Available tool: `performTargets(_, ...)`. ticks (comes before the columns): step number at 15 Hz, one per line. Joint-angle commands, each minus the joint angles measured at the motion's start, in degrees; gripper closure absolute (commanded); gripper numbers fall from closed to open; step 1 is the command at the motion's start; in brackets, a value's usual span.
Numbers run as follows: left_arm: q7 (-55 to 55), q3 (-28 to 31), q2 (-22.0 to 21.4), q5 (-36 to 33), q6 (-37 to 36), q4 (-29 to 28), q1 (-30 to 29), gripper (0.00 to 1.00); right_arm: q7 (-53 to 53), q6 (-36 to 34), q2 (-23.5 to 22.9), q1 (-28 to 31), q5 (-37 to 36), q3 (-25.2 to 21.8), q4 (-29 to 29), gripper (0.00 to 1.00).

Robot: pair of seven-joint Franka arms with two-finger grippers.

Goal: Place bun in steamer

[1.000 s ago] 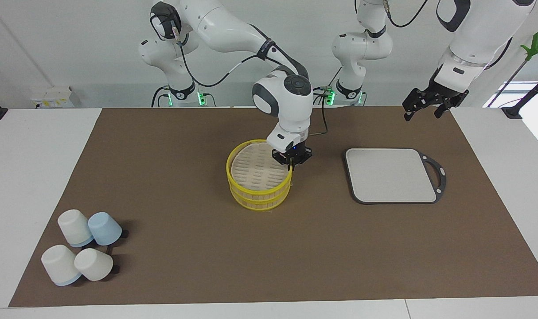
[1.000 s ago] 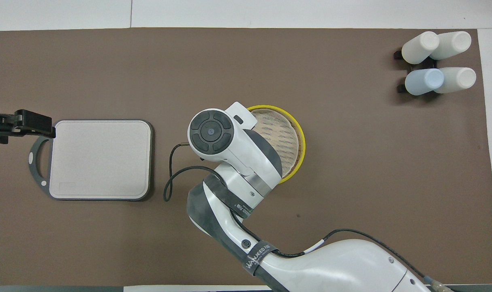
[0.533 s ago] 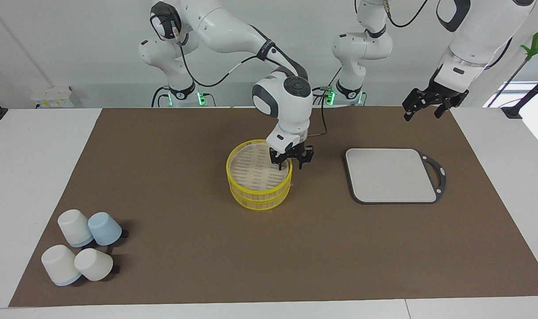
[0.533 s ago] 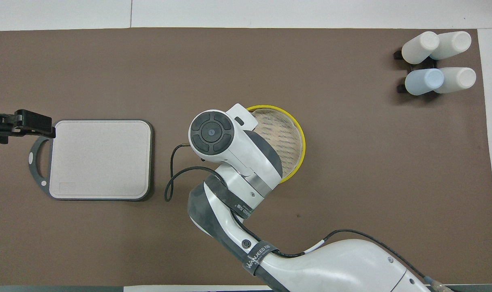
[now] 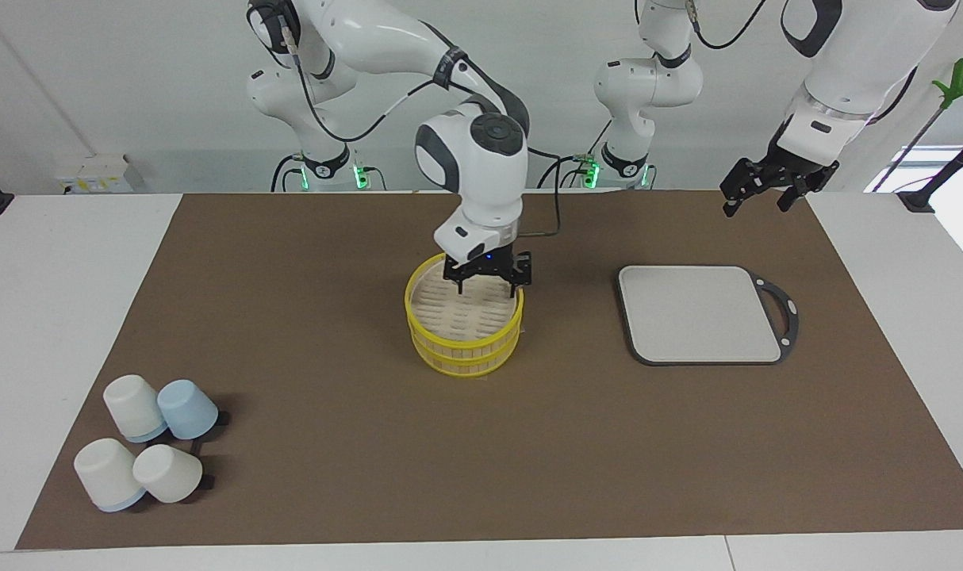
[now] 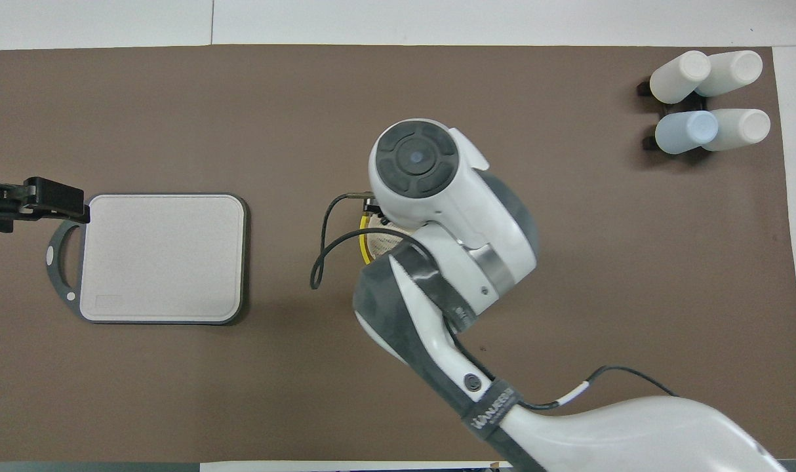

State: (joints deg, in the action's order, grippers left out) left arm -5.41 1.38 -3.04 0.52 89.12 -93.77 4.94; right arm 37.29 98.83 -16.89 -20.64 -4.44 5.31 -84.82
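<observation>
The yellow steamer [image 5: 464, 341] stands mid-mat, two stacked tiers with a slatted tan base, no lid on it. My right gripper [image 5: 488, 282] hangs open just above the steamer, holding nothing. In the overhead view my right arm covers the steamer except a sliver of its rim [image 6: 362, 240], and the gripper is hidden. No bun shows in either view. My left gripper [image 5: 755, 194] waits raised over the mat's edge near the grey board's handle, open and empty; it also shows in the overhead view [image 6: 44, 200].
A grey rectangular board [image 5: 700, 313] with a dark handle lies toward the left arm's end, also in the overhead view [image 6: 162, 255]. Several white and blue cups [image 5: 144, 440] lie tipped at the mat's corner, toward the right arm's end and farthest from the robots [image 6: 706, 98].
My right gripper was shut at the steamer's rim on the board's side. It opened, rose and moved over the steamer toward the right arm's end. The left arm and the steamer have not moved.
</observation>
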Motion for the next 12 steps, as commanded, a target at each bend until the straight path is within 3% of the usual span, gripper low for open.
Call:
performTargets(1, 0.9, -0.3, 0.0, 0.7, 0.2, 0.3, -0.8, 0.0, -5.2, -6.4, 6.9, 8.0, 4.1, 0.8, -1.9, 0.0)
performTargets(4, 0.9, -0.3, 0.0, 0.7, 0.2, 0.3, -0.8, 0.0, -16.8, -11.3, 11.7, 15.3, 6.0, 0.7, -2.5, 0.0)
performTargets(6, 0.9, -0.2, 0.0, 0.7, 0.2, 0.3, -0.8, 0.0, -18.5, -14.2, 13.9, 17.5, 6.0, 0.7, -4.0, 0.0)
performTargets(9, 1.0, -0.2, 0.0, 0.7, 0.2, 0.3, -0.8, 0.0, -20.4, -12.8, 17.8, 17.6, 6.0, -0.5, -10.8, 0.0)
performTargets(12, 0.9, -0.3, 0.0, 0.7, 0.2, 0.3, -0.8, 0.0, -23.6, -12.4, 18.5, 17.0, 5.9, -3.4, -12.3, 0.0)
